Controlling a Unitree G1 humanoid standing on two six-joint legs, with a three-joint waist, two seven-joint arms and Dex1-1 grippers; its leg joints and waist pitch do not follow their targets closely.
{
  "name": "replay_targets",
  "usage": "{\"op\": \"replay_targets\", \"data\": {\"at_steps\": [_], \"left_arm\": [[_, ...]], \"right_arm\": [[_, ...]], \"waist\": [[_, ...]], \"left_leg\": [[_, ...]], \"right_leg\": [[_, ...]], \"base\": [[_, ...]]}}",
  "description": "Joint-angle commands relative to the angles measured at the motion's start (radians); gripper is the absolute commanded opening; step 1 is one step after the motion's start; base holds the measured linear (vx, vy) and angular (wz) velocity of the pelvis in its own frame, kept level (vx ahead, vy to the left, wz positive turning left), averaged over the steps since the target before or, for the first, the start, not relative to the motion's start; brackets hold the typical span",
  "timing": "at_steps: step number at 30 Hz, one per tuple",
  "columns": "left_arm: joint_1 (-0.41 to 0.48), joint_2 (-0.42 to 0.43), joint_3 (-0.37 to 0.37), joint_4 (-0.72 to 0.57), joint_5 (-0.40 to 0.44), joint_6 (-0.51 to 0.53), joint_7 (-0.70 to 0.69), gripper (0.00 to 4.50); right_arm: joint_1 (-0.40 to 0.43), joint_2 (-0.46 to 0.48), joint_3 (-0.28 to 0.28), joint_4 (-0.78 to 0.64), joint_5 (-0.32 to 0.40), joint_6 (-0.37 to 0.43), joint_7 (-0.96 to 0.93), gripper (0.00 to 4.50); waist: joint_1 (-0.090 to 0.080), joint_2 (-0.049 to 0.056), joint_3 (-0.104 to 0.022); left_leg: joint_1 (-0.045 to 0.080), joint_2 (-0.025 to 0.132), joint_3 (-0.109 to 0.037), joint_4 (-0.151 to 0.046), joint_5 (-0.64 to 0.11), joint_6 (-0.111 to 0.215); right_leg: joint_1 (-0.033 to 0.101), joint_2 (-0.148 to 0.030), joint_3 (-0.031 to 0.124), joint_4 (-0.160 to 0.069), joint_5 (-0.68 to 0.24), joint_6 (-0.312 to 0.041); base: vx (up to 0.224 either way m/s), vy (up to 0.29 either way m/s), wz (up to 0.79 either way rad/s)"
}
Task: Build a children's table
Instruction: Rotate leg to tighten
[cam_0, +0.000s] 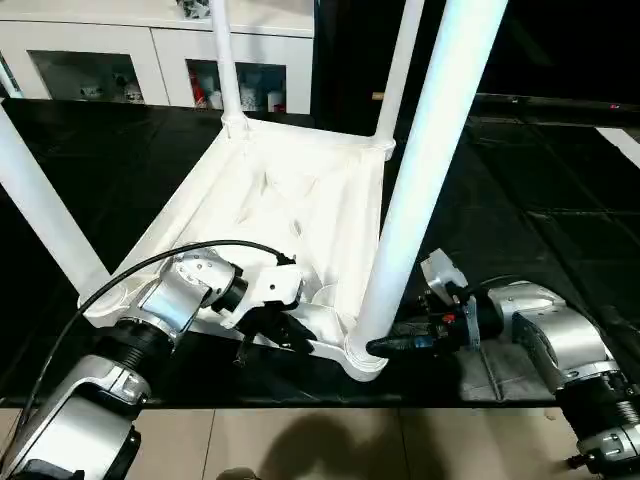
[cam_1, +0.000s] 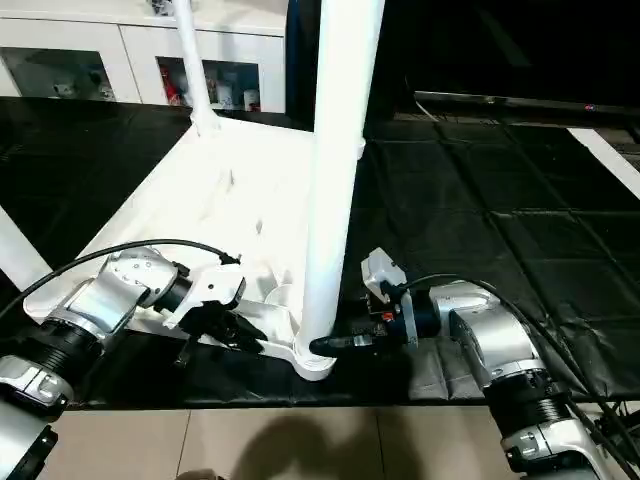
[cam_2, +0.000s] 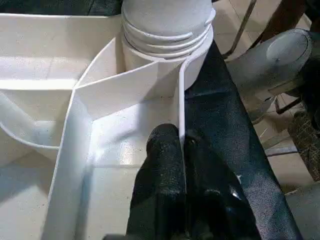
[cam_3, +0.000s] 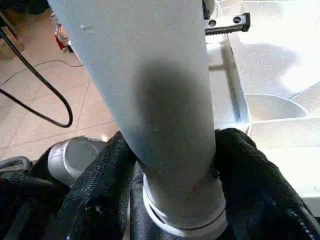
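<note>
Seating the last white tapered plastic leg (cam_0: 425, 170) in the near corner socket of the upturned white ribbed tabletop (cam_0: 290, 190) on black matting, the right gripper (cam_3: 172, 165) straddles its base while the left gripper (cam_2: 181, 150) pinches the tabletop's rim; twisting home looks next.

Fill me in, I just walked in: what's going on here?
A humanoid robot is building a white plastic children's table, lying upside down on a black mat. Its left gripper pinches the tabletop's thin rim, and its right gripper straddles the base of the near white tubular leg, standing in its corner socket.
</note>
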Motion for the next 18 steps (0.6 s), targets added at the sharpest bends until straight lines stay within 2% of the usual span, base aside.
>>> {"op": "replay_targets", "data": {"at_steps": [1, 4, 5, 6, 8, 12, 15, 17, 18], "left_arm": [[0.011, -0.005, -0.030, -0.016, 0.014, -0.012, -0.017, 0.00], [0.019, -0.012, -0.025, -0.022, 0.005, 0.004, -0.010, 0.00], [0.021, -0.016, -0.022, -0.024, 0.002, 0.012, -0.003, 0.00], [0.021, -0.018, -0.020, -0.026, 0.000, 0.017, 0.001, 0.00], [0.019, -0.033, -0.010, -0.025, 0.002, 0.050, 0.039, 0.00], [0.013, -0.076, 0.021, -0.030, -0.010, 0.144, 0.125, 0.00], [0.005, -0.119, 0.044, -0.045, -0.020, 0.224, 0.196, 0.00], [-0.008, -0.162, 0.064, -0.040, -0.022, 0.276, 0.274, 0.00], [-0.013, -0.182, 0.073, -0.037, -0.024, 0.296, 0.306, 0.00]], "right_arm": [[-0.012, 0.004, 0.007, 0.011, -0.001, -0.007, -0.004, 2.20], [-0.001, 0.018, 0.004, -0.005, 0.009, -0.007, -0.008, 2.09], [0.006, 0.021, 0.003, -0.014, 0.013, -0.004, -0.011, 2.09], [0.009, 0.022, 0.003, -0.019, 0.016, -0.002, -0.012, 2.08], [0.032, 0.035, -0.005, -0.044, 0.029, 0.007, -0.033, 2.07], [0.067, 0.089, -0.031, -0.058, 0.012, -0.003, -0.168, 2.06], [0.073, 0.160, -0.052, -0.029, -0.052, -0.015, -0.364, 2.02], [0.069, 0.229, -0.075, -0.017, -0.067, 0.001, -0.496, 1.98], [0.065, 0.257, -0.084, -0.012, -0.070, 0.008, -0.544, 1.96]], "waist": [[-0.007, -0.002, -0.063], [-0.007, -0.001, -0.062], [-0.007, 0.006, -0.062], [-0.008, 0.001, -0.063], [-0.009, 0.003, -0.062], [-0.012, 0.001, -0.056], [-0.028, -0.001, -0.052], [-0.053, 0.000, -0.051], [-0.061, -0.003, -0.051]], "left_leg": [[0.008, 0.028, 0.001, -0.060, -0.207, 0.023], [0.008, 0.028, 0.000, -0.060, -0.210, 0.020], [0.008, 0.028, -0.001, -0.061, -0.212, 0.018], [0.009, 0.029, 0.000, -0.060, -0.213, 0.017], [0.010, 0.028, 0.000, -0.061, -0.220, 0.017], [0.011, 0.027, -0.002, -0.067, -0.260, 0.005], [0.012, 0.021, -0.010, -0.072, -0.301, -0.021], [0.008, 0.017, -0.013, -0.072, -0.316, -0.027], [0.002, 0.012, -0.016, -0.071, -0.315, -0.026]], "right_leg": [[0.051, -0.064, 0.044, -0.073, -0.240, -0.191], [0.051, -0.064, 0.044, -0.074, -0.253, -0.185], [0.051, -0.064, 0.044, -0.074, -0.254, -0.186], [0.051, -0.063, 0.044, -0.074, -0.247, -0.187], [0.050, -0.062, 0.044, -0.075, -0.252, -0.187], [0.048, -0.065, 0.044, -0.085, -0.333, -0.166], [0.047, -0.067, 0.040, -0.095, -0.445, -0.128], [0.046, -0.066, 0.035, -0.105, -0.518, -0.097], [0.051, -0.067, 0.030, -0.110, -0.559, -0.076]], "base": [[0.000, 0.000, 0.00], [0.000, 0.000, 0.00], [0.000, 0.000, 0.00], [0.000, 0.000, 0.00], [0.000, 0.000, 0.00], [0.000, 0.000, 0.00], [0.000, 0.000, 0.00], [0.000, 0.000, 0.00], [0.000, 0.000, 0.00]]}}
